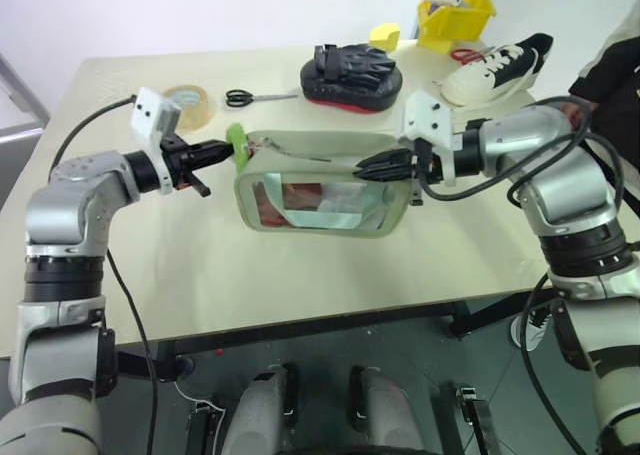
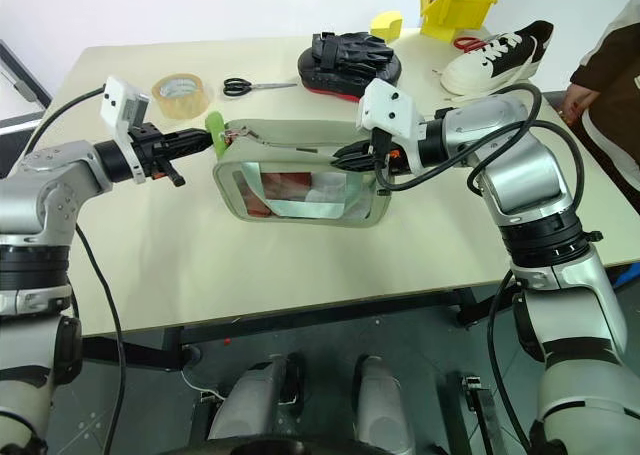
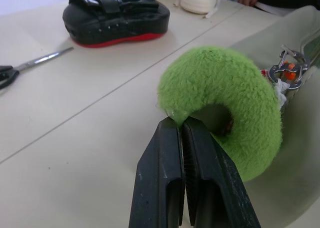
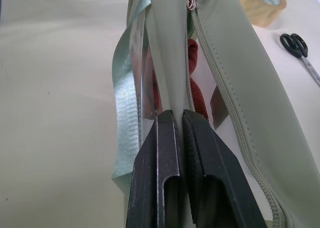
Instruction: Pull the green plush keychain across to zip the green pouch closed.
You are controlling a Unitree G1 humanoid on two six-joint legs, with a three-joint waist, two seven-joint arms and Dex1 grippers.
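Beige table (image 1: 300, 265) carries scissors (image 1: 250, 97), tape roll (image 1: 190, 105), sneaker (image 1: 495, 67).

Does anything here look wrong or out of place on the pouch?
Nothing is damaged or spilled. The green pouch is open: in the right wrist view its zipper gapes, showing reddish contents. The green plush keychain sits at its left end, pinched by the left gripper.

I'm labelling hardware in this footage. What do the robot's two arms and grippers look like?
Both arms are rounded silver-grey metal shells joined by black ribbed bands. Each wrist carries a small white box-shaped camera housing, and black cables loop loosely along the forearms. The left gripper and right gripper each end in two slim, matte black fingers with recessed slots along their backs, seen up close in the wrist views.
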